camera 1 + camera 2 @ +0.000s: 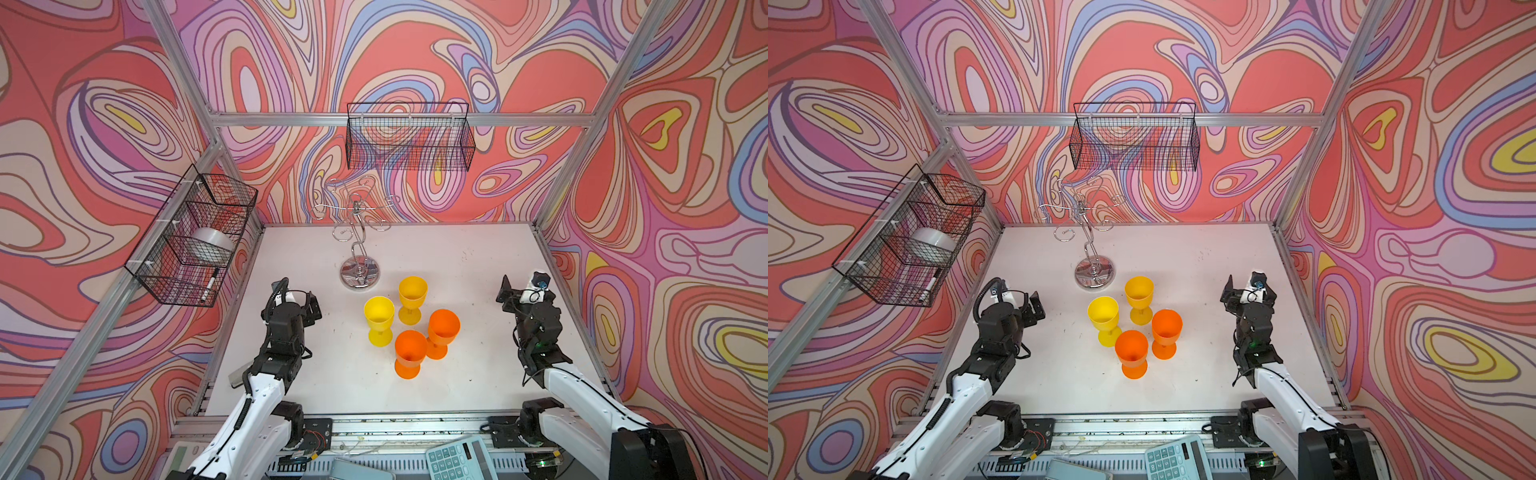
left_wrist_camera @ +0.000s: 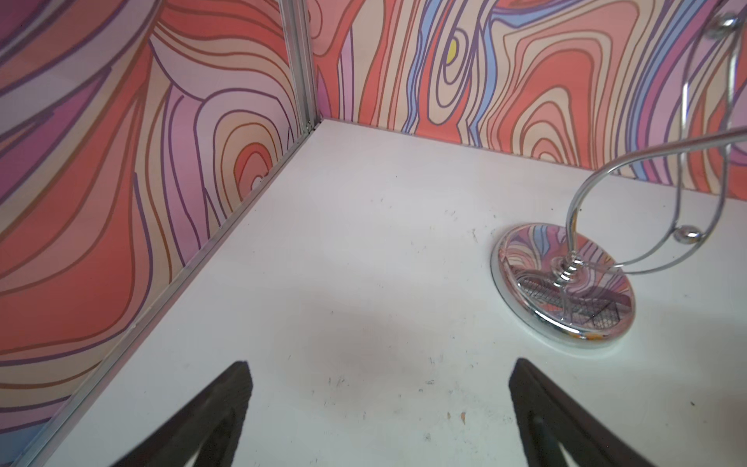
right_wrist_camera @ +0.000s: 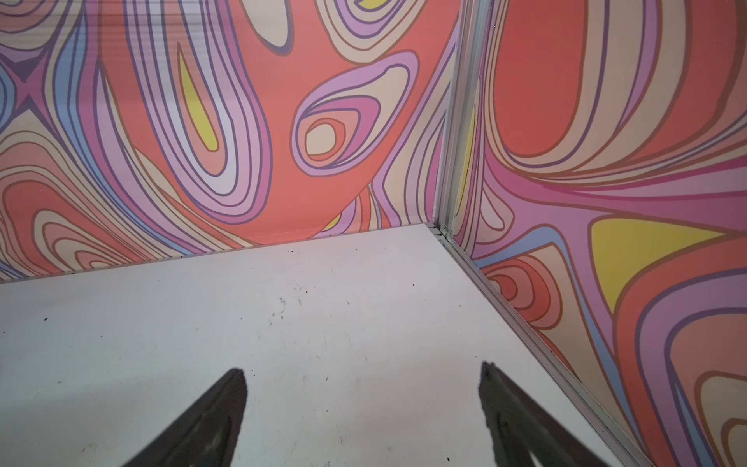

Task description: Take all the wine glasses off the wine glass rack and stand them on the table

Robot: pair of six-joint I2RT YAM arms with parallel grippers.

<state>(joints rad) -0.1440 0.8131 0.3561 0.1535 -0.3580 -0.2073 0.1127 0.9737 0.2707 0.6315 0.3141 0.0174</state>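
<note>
Nearest, both claws hang wide and empty over the worktop [image 1: 478, 257]: the left claw [image 2: 382, 364] at nine o'clock, the right claw [image 3: 362, 368] at three. Between them four glasses stand upright, clustered: the near orange wine glass [image 1: 410, 353], the far orange wine glass [image 1: 443, 330], the yellow wine glass [image 1: 379, 318], and the amber wine glass [image 1: 412, 297]. Farther off, toward twelve, the wine glass rack [image 1: 360, 272] shows bare hooks. Removal looks complete; next calls only for staying clear of the cluster.
</note>
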